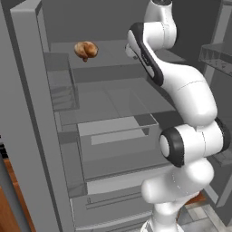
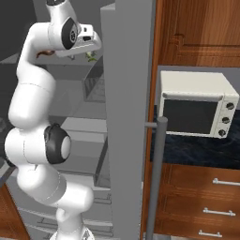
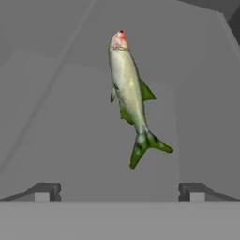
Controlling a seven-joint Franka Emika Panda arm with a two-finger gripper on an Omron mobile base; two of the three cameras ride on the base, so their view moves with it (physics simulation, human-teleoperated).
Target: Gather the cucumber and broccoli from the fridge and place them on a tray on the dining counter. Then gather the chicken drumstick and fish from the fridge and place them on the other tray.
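The fridge (image 1: 27,113) stands open, and my arm reaches into its upper part. On the grey shelf lies the fish (image 3: 127,89), pale-bellied with green fins, its tail toward me. My gripper (image 3: 119,192) hangs open just short of the tail, with nothing between its fingertips (image 3: 47,191). In the right base view a bit of the fish (image 2: 90,56) shows under my hand. The chicken drumstick (image 1: 85,50), an orange-brown lump, rests on the same shelf level, to the left of my arm. Cucumber, broccoli, trays and dining counter are out of view.
A door bin (image 1: 61,86) hangs on the open left fridge door. Pulled-out drawers (image 1: 118,131) sit below the shelf. The right fridge door (image 2: 126,117) with its bar handle (image 2: 157,178) stands beside my arm. Beyond it a white toaster oven (image 2: 194,105) sits on a dark counter (image 2: 197,150).
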